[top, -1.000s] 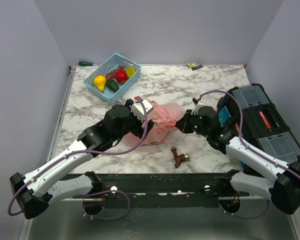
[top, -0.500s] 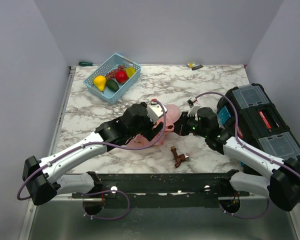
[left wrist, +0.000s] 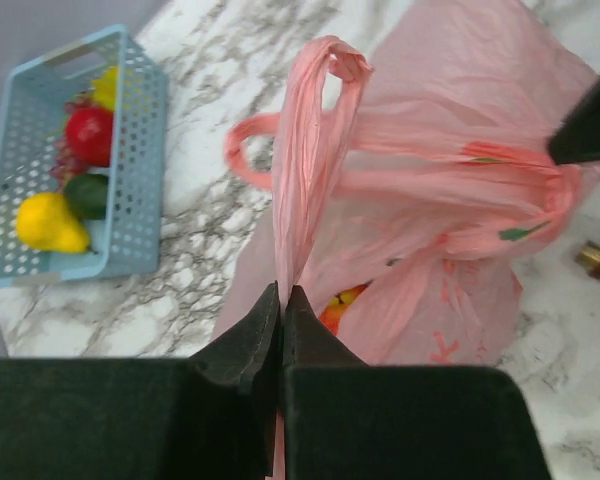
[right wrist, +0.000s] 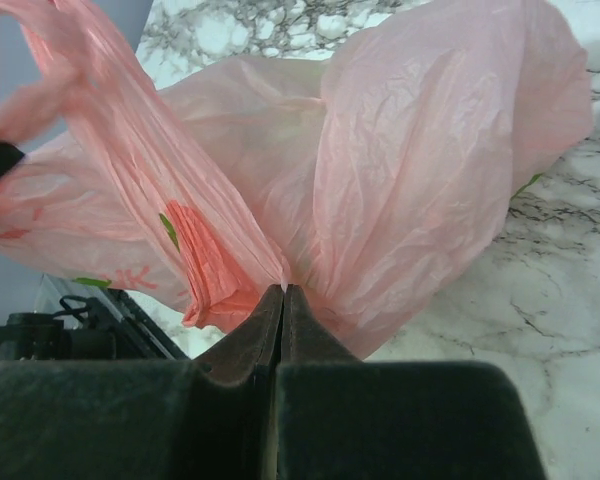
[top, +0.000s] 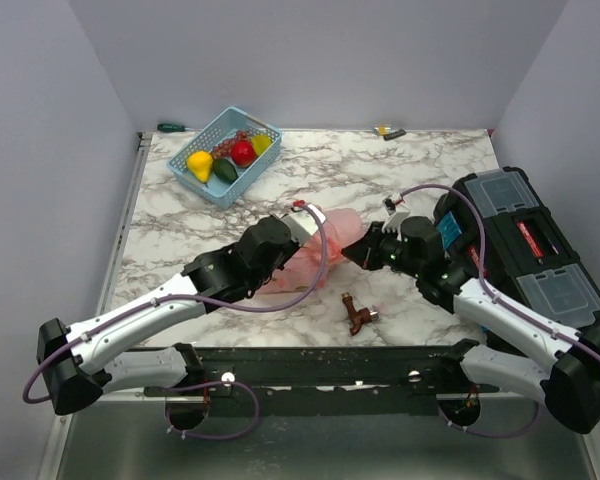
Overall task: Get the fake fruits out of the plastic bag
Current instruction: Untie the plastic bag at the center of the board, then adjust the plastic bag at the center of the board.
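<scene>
scene: marble table [top: 420, 170], two arms meet over a pink plastic bag [top: 342, 230]
landmark: light blue basket [left wrist: 138, 170], far left part of table
plastic bag: near-right of the basket, well apart from it; crinkled, stretched between both grippers
left gripper [left wrist: 282, 298]: fingers pressed together, pinching one loop handle [left wrist: 305, 150] on the bag's basket-facing side; the handle runs straight up out of the fingertips
second handle [left wrist: 252, 150]: free loop on the basket side of the pinched one
right gripper [right wrist: 282, 290]: clamped shut on a fold of bag film, on the bag side away from the basket
fruit in bag [left wrist: 335, 308]: one orange-red piece shows through the film low in the bag, just off the left fingertips; kind cannot tell, others inside cannot tell
fruits in basket: yellow pear [top: 199, 163], green one [top: 225, 170], red one [top: 243, 152], yellow one [top: 262, 143], all lying inside the basket
brown metal piece [top: 358, 315]: on the table, nearer than the bag, further from the basket than the bag is, touching nothing
black toolbox [top: 525, 250]: opposite side of the table from the basket, beyond the right arm
</scene>
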